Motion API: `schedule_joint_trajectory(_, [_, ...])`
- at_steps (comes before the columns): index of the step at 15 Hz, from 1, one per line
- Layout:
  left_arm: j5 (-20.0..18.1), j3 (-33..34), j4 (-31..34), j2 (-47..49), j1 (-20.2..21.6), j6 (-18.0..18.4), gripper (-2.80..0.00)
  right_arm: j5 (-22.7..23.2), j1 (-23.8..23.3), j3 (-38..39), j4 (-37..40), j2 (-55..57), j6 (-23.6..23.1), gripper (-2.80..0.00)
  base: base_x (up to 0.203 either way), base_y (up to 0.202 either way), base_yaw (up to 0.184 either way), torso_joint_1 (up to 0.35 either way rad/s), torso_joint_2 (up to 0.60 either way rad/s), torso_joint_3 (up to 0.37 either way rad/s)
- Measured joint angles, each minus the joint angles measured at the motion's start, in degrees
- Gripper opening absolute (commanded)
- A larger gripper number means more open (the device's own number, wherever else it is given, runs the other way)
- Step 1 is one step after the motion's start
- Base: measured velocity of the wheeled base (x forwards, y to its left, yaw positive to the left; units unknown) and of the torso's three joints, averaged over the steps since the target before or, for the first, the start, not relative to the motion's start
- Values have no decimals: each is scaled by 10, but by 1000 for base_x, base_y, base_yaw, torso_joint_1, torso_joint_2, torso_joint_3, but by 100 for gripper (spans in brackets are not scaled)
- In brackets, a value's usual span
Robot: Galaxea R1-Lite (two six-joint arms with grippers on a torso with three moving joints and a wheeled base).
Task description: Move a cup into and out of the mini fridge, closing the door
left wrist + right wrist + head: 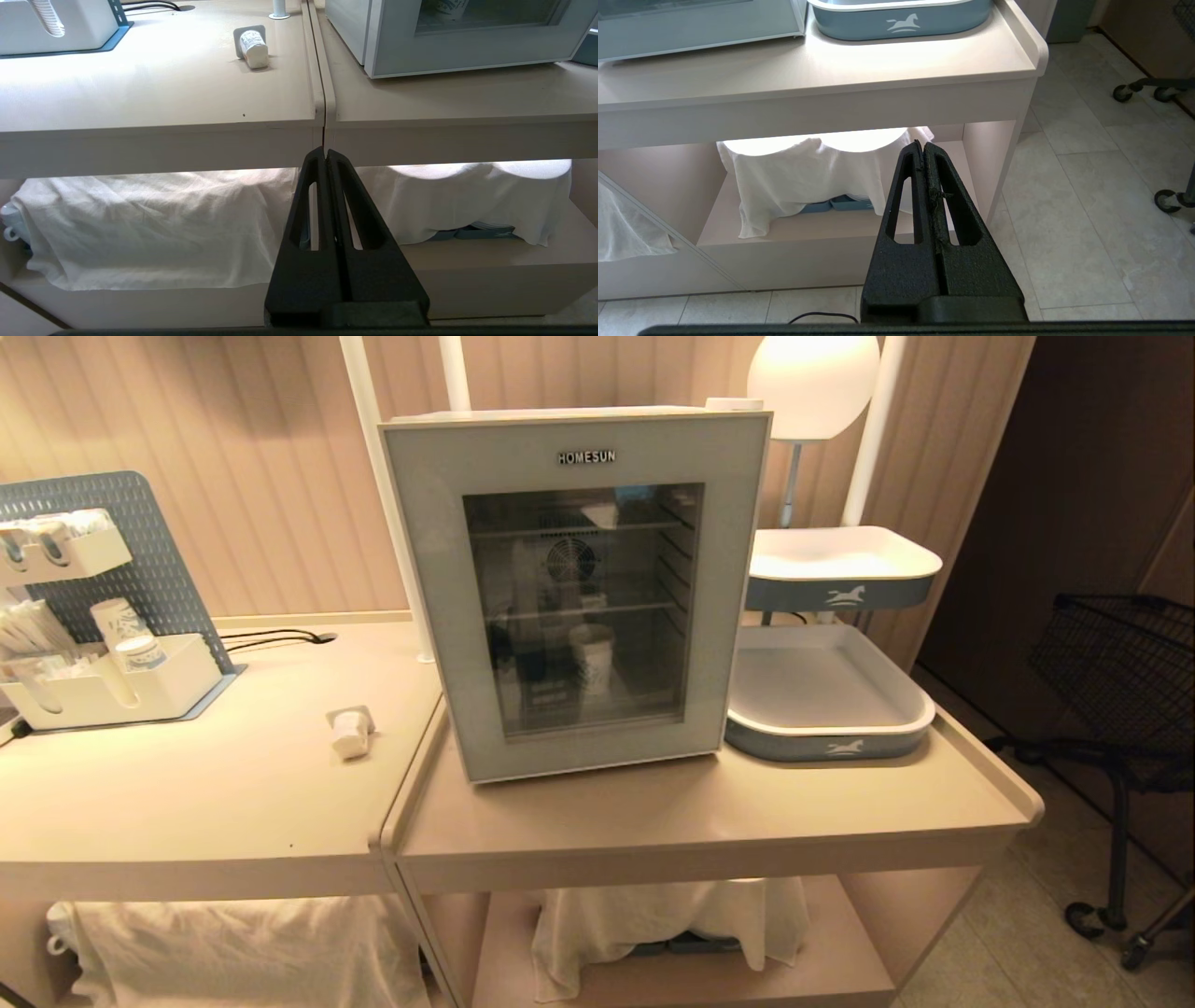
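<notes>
Two grippers hang low in front of the desk, neither at work: the left gripper [325, 151] has its fingers pressed together on nothing, pointing at the seam where the two desk tops meet, and the right gripper [922, 144] is likewise closed and empty, below the desk edge to the right of the mini fridge [579, 588].

Measured from the fridge, which stands on the right-hand desk [709, 812]: its door [569, 448] is shut flat against the cabinet. Behind the glass a tall paper cup [593, 658] stands on the lower level. The cup [350, 733] lies on its side on the neighbouring desk, left of the fridge and near its front corner, well apart from the white organiser [103, 691] further left. A blue-grey tray [831, 733] sits just to the fridge's right.

By its look the cup is light and thin-walled, so it would likely skid or roll if nudged, and may dent under a hard squeeze. Lying down, it seems best taken across the body, fingers either side of its round wall, gently. The door probably needs pulling open at its free edge first; which edge is hinged I cannot tell.
</notes>
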Motion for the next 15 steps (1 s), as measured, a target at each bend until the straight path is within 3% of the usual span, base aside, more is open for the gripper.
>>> schedule_joint_trajectory(15, [0, 0, 0, 0, 0, -7, -280, -1, 0, 0, 0, 0, 0, -280, 0, 0, 0, 0, 0, 0])
